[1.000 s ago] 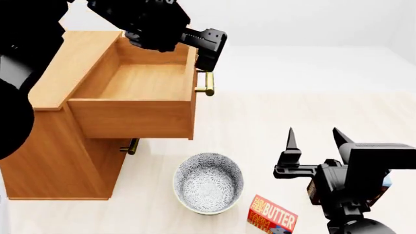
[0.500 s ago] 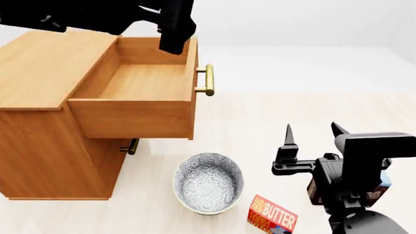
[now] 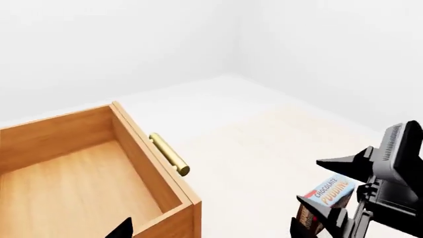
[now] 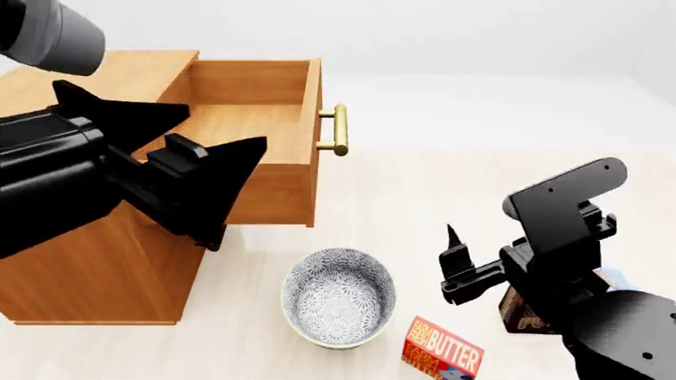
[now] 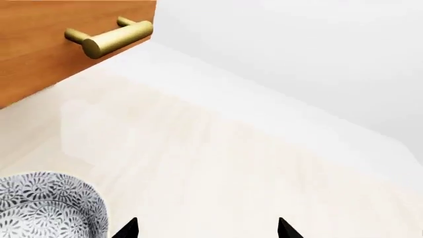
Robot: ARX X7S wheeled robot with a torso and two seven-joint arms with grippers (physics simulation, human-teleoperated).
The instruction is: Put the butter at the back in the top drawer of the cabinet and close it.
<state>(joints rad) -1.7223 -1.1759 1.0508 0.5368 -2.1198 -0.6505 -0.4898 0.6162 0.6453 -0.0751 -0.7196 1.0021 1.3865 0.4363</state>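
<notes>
Wooden top drawer (image 4: 248, 119): pulled out, bare inside.
Butter (image 4: 444, 349): head view only, on floor by bowl (image 4: 338, 297).
Left claw (image 4: 185, 170): spread, empty.
Right claw (image 5: 206, 229): parted, empty.
Pudding box (image 3: 325, 204): lettering readable from left wrist.

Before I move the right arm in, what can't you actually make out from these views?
- The butter: head view, its lower part cut by the frame edge; absent from both wrist views.
- Chocolate pudding box: head view, mostly behind the right gripper and arm.
- The top drawer: head view, the left gripper covers its near interior.
- Lower drawers: hidden behind that gripper.
- Bowl: right wrist view, cut by the edge.
</notes>
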